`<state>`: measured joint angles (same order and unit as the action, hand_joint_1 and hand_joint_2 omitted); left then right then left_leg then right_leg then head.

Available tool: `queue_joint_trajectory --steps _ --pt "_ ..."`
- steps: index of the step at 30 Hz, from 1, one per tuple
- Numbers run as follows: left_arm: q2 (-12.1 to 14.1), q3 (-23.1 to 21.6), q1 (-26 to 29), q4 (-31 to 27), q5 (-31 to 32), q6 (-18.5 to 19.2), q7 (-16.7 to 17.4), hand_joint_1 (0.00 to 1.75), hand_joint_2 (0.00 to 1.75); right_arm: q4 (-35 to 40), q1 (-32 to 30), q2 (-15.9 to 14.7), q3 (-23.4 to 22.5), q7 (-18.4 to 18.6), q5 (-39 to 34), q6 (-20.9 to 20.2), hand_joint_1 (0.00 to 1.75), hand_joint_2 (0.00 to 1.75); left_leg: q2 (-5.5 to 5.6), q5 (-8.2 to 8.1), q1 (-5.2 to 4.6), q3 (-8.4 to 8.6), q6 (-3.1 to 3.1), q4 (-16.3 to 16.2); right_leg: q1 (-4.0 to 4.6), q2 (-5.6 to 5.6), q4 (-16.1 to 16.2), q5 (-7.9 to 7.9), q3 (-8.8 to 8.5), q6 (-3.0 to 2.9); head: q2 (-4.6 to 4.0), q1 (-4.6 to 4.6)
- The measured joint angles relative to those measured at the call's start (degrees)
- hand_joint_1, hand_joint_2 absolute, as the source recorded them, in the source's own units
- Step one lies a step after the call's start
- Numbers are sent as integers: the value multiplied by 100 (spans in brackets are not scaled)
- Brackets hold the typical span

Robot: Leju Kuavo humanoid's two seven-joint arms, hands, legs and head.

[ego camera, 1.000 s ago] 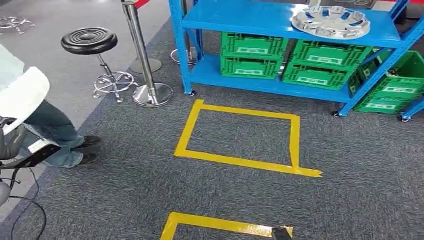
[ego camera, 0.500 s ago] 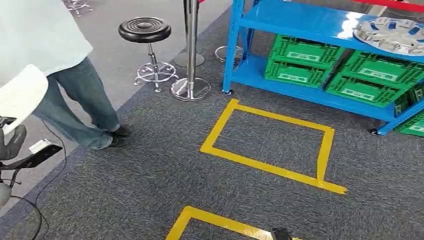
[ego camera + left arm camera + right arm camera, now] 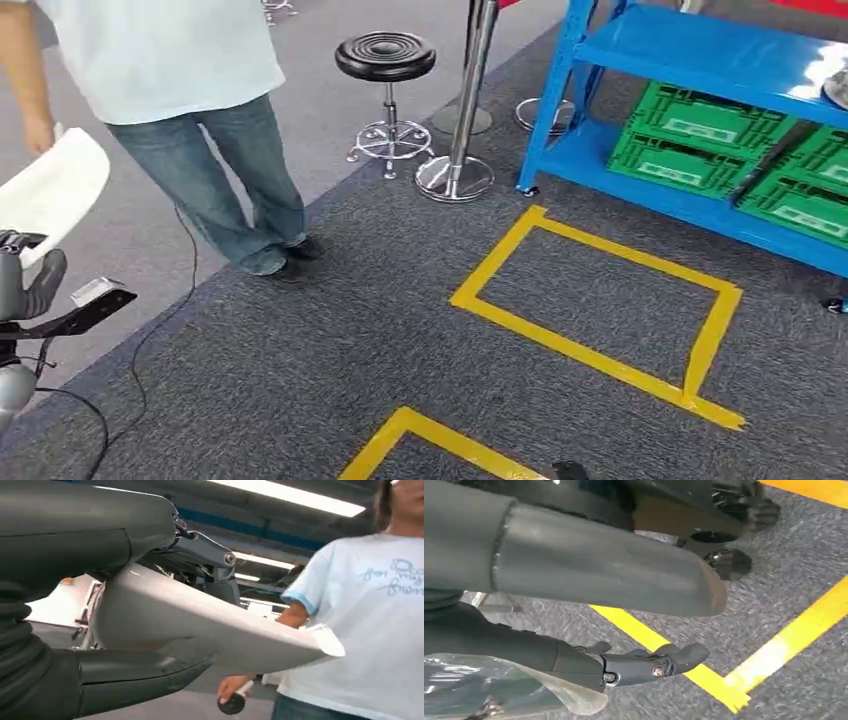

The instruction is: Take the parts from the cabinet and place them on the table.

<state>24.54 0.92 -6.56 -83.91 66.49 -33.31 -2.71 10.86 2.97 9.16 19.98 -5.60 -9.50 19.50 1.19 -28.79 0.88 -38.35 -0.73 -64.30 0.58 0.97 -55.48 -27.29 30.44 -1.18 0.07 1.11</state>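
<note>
- Your left robot hand (image 3: 100, 630) grips a white curved part (image 3: 200, 630); in the left wrist view the thick thumb lies under the panel and darker fingers press on its upper face.
- In the head view that white part (image 3: 50, 190) sits at the far left edge, raised above the floor, with the left robot hand (image 3: 30, 290) just below it.
- Your right robot hand (image 3: 624, 667) hangs over the grey carpet (image 3: 300, 380) with its dark fingers stretched out; something clear and plastic-wrapped (image 3: 489, 690) lies against the hand, but you cannot tell whether the hand holds it.
- A person (image 3: 190, 90) in a light shirt and jeans stands just beside the white part, on the line where carpet meets the smooth floor.
- The blue cabinet (image 3: 700, 60) stands at the upper right, well apart from your left robot hand, with green crates (image 3: 700, 140) on its lower shelf.
- Yellow tape squares (image 3: 600, 310) mark the carpet in front of the cabinet.
- A black stool (image 3: 385, 60) and a chrome post (image 3: 465, 100) stand between the person and the cabinet.
</note>
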Motion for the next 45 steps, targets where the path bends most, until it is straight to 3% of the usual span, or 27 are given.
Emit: queue_joint_trajectory --steps 3,4,6,7,8,9,12,13,14,15,17,19,21,22,23,24,28,30,31,33,34,35,37,38,39,43,45 --pt "-102 -105 -111 113 32 -13 -64 175 175 -15 -28 -24 -2 94 -52 87 0 0 -56 -458 29 -424 -72 -1095 3 -287 -22 -12 36 -3 0 2" --pt "-129 -162 -146 164 74 -13 -66 175 175 -22 -30 -44 -4 157 -79 137 0 0 -69 -371 35 -367 -93 -1041 -1 -378 -37 -16 49 4 0 4" --pt "-170 -247 -231 208 114 -13 -66 175 175 -35 -29 -77 -33 289 -127 225 0 0 -153 38 50 73 -111 -287 -9 -540 -92 -47 71 36 0 0" --pt "-177 -274 -270 219 127 -13 -64 175 175 -39 -30 -94 -44 363 -138 273 0 0 -303 254 51 404 -117 275 -14 -608 -143 -83 73 68 0 0" --pt "-214 -304 -311 230 127 -13 -44 175 175 -50 -27 -156 -50 455 -149 326 0 0 -551 70 -30 498 -68 456 19 -663 -174 -116 92 109 0 11" --pt "-227 -333 -338 234 125 -20 -35 175 175 -65 -34 -181 -50 559 -149 376 0 0 -464 148 -21 494 12 498 39 -712 -237 -145 117 141 0 0" --pt "-321 -409 -297 234 151 -24 24 175 175 -114 -67 -298 -77 855 -175 564 0 0 -277 153 -44 442 105 464 23 -855 -237 -144 77 179 2 2" --pt "-361 -442 -267 232 197 -7 52 175 175 -122 -90 -339 -85 951 -202 632 0 0 -226 180 -13 448 154 486 -9 -750 -268 -211 115 239 0 4" --pt "-408 -479 -258 214 232 15 72 175 175 -142 -108 -411 -92 1052 -223 687 0 0 -182 192 -5 437 174 486 -28 -398 -419 -351 183 284 0 -4" --pt "-474 -527 -268 212 273 39 118 175 175 -164 -125 -430 -98 1147 -243 736 0 0 -129 206 -4 424 198 485 -38 -218 -759 -549 328 294 0 -7" --pt "-607 -640 -265 212 319 52 177 175 175 -216 -176 -511 -127 1294 -273 815 0 0 10 224 -14 378 232 482 -38 -115 -1723 -959 798 304 0 -4" --pt "-701 -743 -261 212 330 63 210 175 175 -249 -211 -575 -140 1394 -306 879 0 0 167 240 -29 360 246 481 -30 -99 -2081 -960 1010 265 0 -2" --pt "-734 -787 -278 206 345 63 218 175 175 -267 -222 -623 -144 1440 -330 898 0 0 328 249 -32 363 242 481 -25 -34 -1403 -487 709 204 0 -2" --pt "-745 -802 -304 199 345 66 221 175 175 -271 -218 -638 -146 1445 -333 898 0 0 398 259 -28 364 237 481 -24 91 -864 -219 455 167 0 -4" --pt "-758 -822 -346 186 343 77 229 175 175 -275 -207 -658 -149 1447 -337 898 0 0 465 270 -7 356 220 482 -30 416 -380 -105 242 144 0 0" --pt "-771 -833 -406 179 328 81 234 175 175 -282 -213 -665 -151 1447 -339 898 0 0 535 287 -29 320 189 470 -71 563 -281 -139 128 144 0 7" --pt "-817 -875 -522 166 306 96 234 175 175 -275 -169 -658 -153 1213 -280 883 0 0 865 407 20 232 2 537 -54 256 -164 -88 97 134 0 7" --pt "-828 -894 -583 168 308 109 231 175 175 -267 -151 -628 -142 943 -212 842 0 0 240 57 -34 72 11 158 -64 65 -80 -28 78 71 0 66" --pt "-846 -912 -633 168 306 109 232 175 175 -267 -153 -625 -140 841 -188 813 0 0 74 -170 -32 -89 -11 -242 -45 -34 -81 -25 84 63 0 70" --pt "-872 -938 -643 171 306 107 221 175 175 -267 -153 -610 -135 671 -162 758 0 0 -48 -504 -21 -391 -36 -1051 -20 -228 -94 -38 90 44 0 66" --pt "-879 -949 -638 171 306 105 214 175 175 -262 -152 -586 -135 566 -158 754 0 0 -57 -494 -22 -413 -42 -1157 -15 -320 -100 -44 94 38 0 68" --pt "-881 -955 -640 171 306 105 214 175 175 -253 -146 -566 -133 452 -156 752 0 0 -67 -364 -22 -309 -45 -1017 -13 -406 -111 -49 96 34 0 68" --pt "-876 -964 -645 171 304 103 212 175 175 -234 -114 -514 -131 326 -149 745 0 0 -177 107 -36 224 -22 -61 -11 -562 -130 -78 82 45 0 70" --pt "-874 -964 -658 171 304 100 212 175 175 -225 -102 -503 -131 306 -149 748 0 0 -441 234 -69 495 20 449 -5 -628 -150 -96 69 60 0 68" --pt "-876 -969 -687 171 302 100 212 175 175 -221 -103 -494 -129 293 -149 748 0 0 -669 137 -169 545 76 572 36 -692 -170 -115 83 92 0 70" --pt "-859 -977 -695 171 302 96 210 175 175 -197 -81 -470 -129 203 -147 739 0 0 -342 224 -143 487 229 631 48 -961 -171 -135 56 173 0 66" --pt "-854 -977 -701 155 300 94 210 175 175 -190 -81 -470 -129 -41 -119 732 0 0 -230 273 -77 489 283 662 -2 -390 -457 -398 211 258 0 38"
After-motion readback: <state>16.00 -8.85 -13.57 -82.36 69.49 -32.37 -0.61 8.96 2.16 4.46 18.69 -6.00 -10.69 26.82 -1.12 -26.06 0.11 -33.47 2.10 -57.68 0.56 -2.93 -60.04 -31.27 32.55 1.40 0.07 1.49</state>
